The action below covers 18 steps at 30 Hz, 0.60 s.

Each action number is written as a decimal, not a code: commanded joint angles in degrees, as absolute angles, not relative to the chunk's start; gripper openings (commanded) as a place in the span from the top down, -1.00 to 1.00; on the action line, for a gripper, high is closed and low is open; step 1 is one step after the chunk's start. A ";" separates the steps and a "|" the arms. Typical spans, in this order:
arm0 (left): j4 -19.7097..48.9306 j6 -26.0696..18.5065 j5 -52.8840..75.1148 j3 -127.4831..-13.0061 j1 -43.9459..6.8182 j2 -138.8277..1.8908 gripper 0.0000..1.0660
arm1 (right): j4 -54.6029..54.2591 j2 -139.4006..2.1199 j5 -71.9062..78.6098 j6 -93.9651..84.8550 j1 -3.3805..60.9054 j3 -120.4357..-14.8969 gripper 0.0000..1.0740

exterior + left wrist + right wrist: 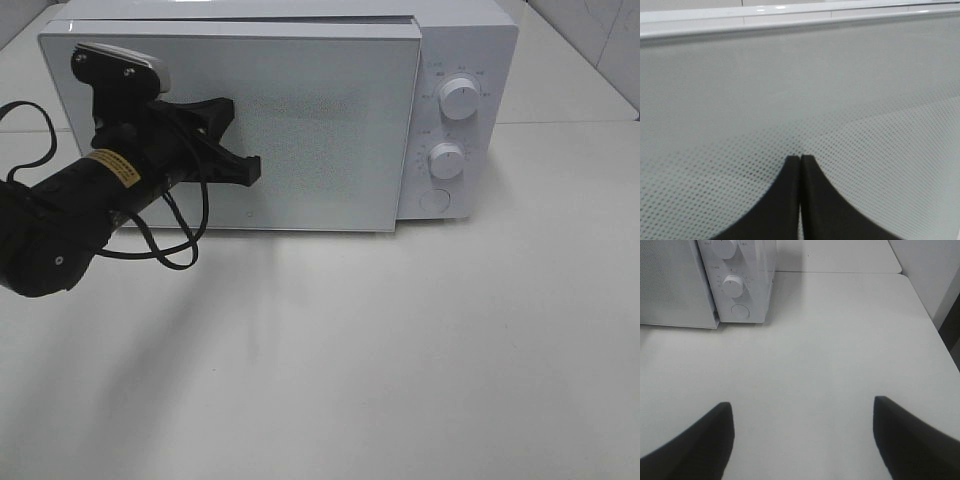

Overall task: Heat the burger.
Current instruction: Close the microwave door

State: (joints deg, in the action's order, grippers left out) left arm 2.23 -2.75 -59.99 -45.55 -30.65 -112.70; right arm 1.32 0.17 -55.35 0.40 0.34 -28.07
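Nowhere visible: the burger, as the left gripper meets the microwave door

Plainly, the burger shows in no view; whether it sits inside the microwave [470,40] cannot be told, since the door [320,80] lies across the front and its dotted window [300,130] lets nothing through. Whether the door is fully latched or a little ajar, I cannot say; the microwave stands at the far side of the white table [400,350]; the left gripper [248,168] reaches in from the left with its jaws closed together, gripping nothing; its black fingertips [812,165] lie side by side right at the dotted window, touching it or just short of it; a black cable [185,245] loops under that arm; to the right of the door sit an upper knob [459,98], a lower knob [446,160] and a round button [435,200] beneath them; the right gripper [802,407] — seen only from its own wrist camera — hangs over the table, well apart from the microwave, its jaws spread wide and holding nothing
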 commanded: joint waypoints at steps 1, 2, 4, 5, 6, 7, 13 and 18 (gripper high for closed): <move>5.79 -3.38 -58.67 -47.84 -31.00 -112.59 1.00 | 1.60 1.83 -55.12 0.00 0.23 -28.07 -0.42; 5.96 -3.50 -57.98 -48.41 -31.11 -112.59 1.00 | 1.60 1.83 -55.12 0.00 0.23 -28.07 -0.42; 6.02 -4.76 -55.29 -49.79 -31.11 -112.59 1.00 | 1.60 1.83 -55.12 0.00 0.23 -28.07 -0.42; 6.02 -5.90 -53.06 -51.05 -31.11 -112.59 1.00 | 1.60 1.83 -55.12 0.00 0.23 -28.07 -0.42; 6.02 -5.90 -53.06 -51.05 -31.11 -112.59 1.00 | 1.60 1.83 -55.12 0.00 0.23 -28.07 -0.42; 5.96 -6.07 -52.37 -51.74 -31.11 -112.59 1.00 | 1.60 1.83 -55.12 0.00 0.23 -28.07 -0.42; 7.33 -7.28 -52.08 -54.89 -31.86 -112.70 1.00 | 1.60 1.83 -55.12 0.00 0.23 -28.07 -0.42; 8.94 -7.22 -52.20 -57.18 -32.66 -114.19 1.00 | 1.60 1.83 -55.12 0.00 0.23 -28.07 -0.42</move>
